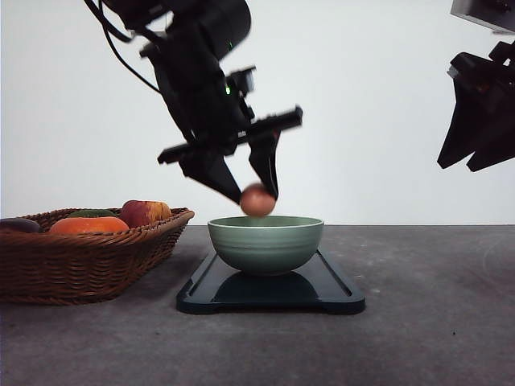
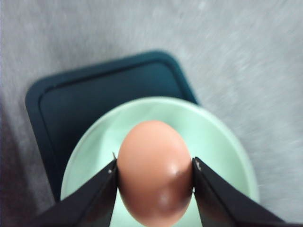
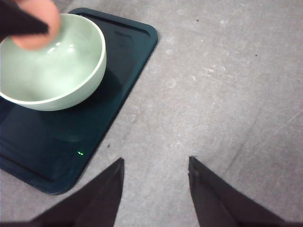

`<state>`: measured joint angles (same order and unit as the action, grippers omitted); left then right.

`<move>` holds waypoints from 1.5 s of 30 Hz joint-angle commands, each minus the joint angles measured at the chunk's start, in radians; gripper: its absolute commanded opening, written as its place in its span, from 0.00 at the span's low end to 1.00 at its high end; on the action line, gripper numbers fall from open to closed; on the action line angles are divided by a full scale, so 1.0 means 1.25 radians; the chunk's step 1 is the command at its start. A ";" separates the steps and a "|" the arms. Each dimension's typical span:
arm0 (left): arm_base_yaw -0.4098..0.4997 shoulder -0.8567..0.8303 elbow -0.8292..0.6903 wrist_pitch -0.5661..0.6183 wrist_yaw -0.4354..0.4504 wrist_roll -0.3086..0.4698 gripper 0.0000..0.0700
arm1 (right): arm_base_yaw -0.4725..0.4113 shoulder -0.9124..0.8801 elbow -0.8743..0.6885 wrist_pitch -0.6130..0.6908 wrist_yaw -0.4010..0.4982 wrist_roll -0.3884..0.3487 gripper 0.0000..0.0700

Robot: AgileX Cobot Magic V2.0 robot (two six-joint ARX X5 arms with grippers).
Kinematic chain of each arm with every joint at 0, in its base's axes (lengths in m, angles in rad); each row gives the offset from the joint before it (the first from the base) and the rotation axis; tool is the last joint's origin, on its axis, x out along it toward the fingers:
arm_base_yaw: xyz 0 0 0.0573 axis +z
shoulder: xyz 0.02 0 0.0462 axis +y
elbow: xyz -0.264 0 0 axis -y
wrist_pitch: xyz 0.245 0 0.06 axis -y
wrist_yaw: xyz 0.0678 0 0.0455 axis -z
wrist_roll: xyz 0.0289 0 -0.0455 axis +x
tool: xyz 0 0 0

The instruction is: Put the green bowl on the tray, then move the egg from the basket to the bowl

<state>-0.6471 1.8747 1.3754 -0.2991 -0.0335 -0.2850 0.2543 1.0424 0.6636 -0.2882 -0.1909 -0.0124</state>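
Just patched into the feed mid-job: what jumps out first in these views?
The left gripper pinches a brown egg just above the green bowl, which already sits on the dark tray mid-table. At the far left, the wicker basket holds other produce. The right gripper hangs open, high at the right.

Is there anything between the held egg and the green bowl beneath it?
No. In the front view the egg, gripped by the left gripper, hangs just above the green bowl rim. The left wrist view shows bare bowl interior beneath it.
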 commanded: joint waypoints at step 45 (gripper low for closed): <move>-0.040 0.075 0.274 -0.310 -0.052 0.094 0.57 | 0.002 0.007 0.003 0.003 -0.003 -0.009 0.38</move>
<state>-0.6919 1.9774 1.6976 -0.6788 -0.0990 -0.2019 0.2543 1.0424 0.6636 -0.2882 -0.1913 -0.0124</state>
